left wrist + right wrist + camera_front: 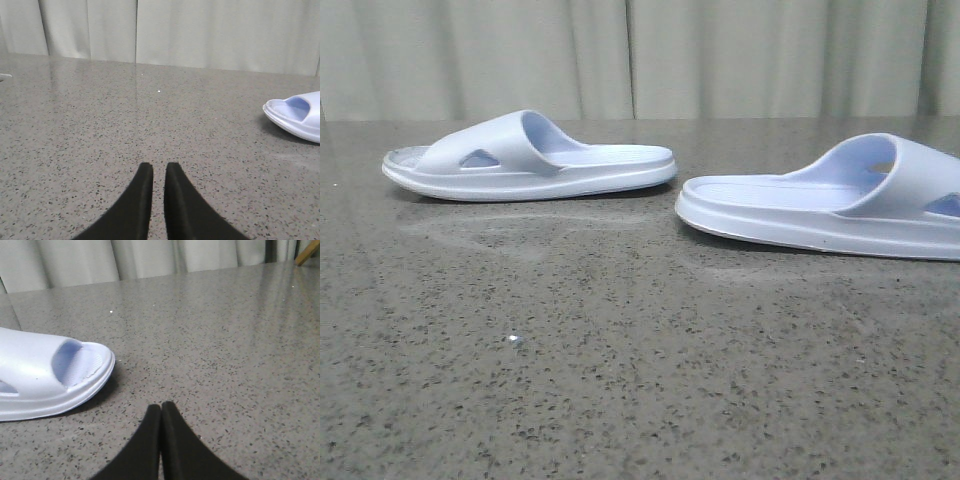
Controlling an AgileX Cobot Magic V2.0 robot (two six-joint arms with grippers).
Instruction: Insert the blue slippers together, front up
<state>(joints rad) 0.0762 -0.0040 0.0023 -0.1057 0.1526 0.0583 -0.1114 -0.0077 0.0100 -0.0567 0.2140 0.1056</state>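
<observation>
Two blue slippers lie soles down on the speckled grey table, apart from each other. One slipper (530, 158) is at the back left with its toe to the left. The other slipper (840, 200) is at the right with its toe to the right, cut off by the frame edge. Neither arm shows in the front view. My left gripper (159, 167) is shut with only a thin slit between its fingers, low over bare table, a slipper's end (297, 117) well off to one side. My right gripper (161, 407) is shut and empty, close beside a slipper's toe (45, 375).
Pale curtains (640, 55) hang behind the table's far edge. A small white speck (514, 341) lies on the near tabletop. A wooden piece (306, 257) pokes in at a corner of the right wrist view.
</observation>
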